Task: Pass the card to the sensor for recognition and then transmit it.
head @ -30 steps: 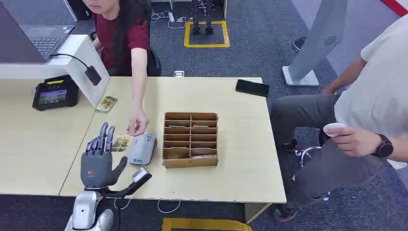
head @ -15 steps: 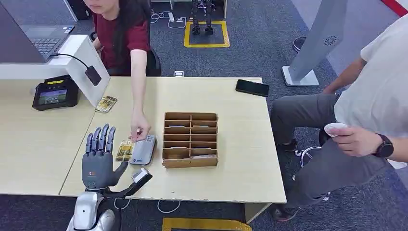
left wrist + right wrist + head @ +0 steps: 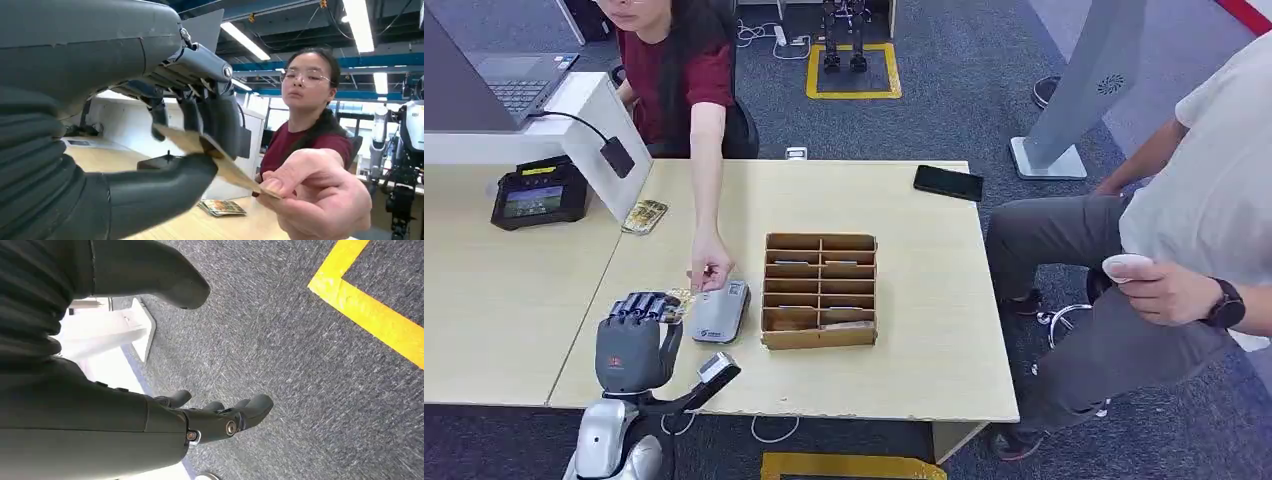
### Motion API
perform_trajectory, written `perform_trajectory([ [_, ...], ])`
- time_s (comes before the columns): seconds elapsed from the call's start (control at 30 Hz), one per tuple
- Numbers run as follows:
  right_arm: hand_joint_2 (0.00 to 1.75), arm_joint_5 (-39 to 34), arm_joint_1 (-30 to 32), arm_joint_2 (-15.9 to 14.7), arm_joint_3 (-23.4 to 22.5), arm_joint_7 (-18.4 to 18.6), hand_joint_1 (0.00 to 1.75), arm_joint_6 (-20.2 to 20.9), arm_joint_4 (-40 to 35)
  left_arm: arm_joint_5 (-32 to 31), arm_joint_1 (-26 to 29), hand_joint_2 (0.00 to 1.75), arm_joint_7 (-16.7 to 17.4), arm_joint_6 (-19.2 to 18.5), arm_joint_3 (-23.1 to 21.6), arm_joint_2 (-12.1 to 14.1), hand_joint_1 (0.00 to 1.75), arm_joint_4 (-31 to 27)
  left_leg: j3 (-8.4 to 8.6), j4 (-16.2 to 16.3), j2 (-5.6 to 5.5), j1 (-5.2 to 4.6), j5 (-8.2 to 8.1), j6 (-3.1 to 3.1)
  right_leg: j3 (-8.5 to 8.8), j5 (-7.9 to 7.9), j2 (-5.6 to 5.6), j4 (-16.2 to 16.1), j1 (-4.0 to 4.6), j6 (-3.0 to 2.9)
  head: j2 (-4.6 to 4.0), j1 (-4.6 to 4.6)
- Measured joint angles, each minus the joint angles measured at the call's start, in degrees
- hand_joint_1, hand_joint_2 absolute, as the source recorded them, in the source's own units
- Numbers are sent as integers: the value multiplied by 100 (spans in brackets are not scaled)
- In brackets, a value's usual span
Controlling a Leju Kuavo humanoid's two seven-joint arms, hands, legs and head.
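My left hand (image 3: 632,340) is over the near left part of the table (image 3: 924,330), its fingers curled down over a yellowish card (image 3: 679,297). In the left wrist view the card (image 3: 220,162) lies pinched between my thumb and fingers (image 3: 215,115), while a person's hand (image 3: 320,195) still holds its other end. The same person's hand (image 3: 709,268) reaches in from across the table. A grey card sensor (image 3: 721,310) lies just right of my left hand. My right hand (image 3: 215,420) hangs above the carpet, fingers loosely apart and holding nothing.
A brown compartment box (image 3: 820,290) with cards stands right of the sensor. A small stack of cards (image 3: 645,216) and a black terminal (image 3: 539,192) sit at the far left, a phone (image 3: 948,182) at the far right. A second person sits to the right.
My left hand's fingers, spread upright before, have curled down onto the card. The person's hand brought the card to my fingers and stays on it.
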Motion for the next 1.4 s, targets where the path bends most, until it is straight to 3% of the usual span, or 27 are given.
perform_trajectory([
  [0.3, 175, 13, -1, 0, 0, -7, 0, -4, 0, 53, -7, 175, -83, 0, 87, -33, 175, 4, 0, 0, 0, 0, 0, 0, 0, 0, 0, 0, 0, 0, 0, 0],
  [0.5, 175, 15, -2, 0, 0, -41, 0, -20, 0, 363, -7, 175, -369, 0, 107, -46, 175, 13, 0, 0, 0, 0, 0, 0, 0, 0, 0, 0, 0, 0, 0, 0],
  [1.4, 175, 15, -2, 0, 0, -61, 0, -22, 0, 402, -7, 175, -374, 0, 142, -76, 175, 13, 0, 0, 0, 0, 0, 0, 0, 0, 0, 0, 0, 0, 0, 0],
])
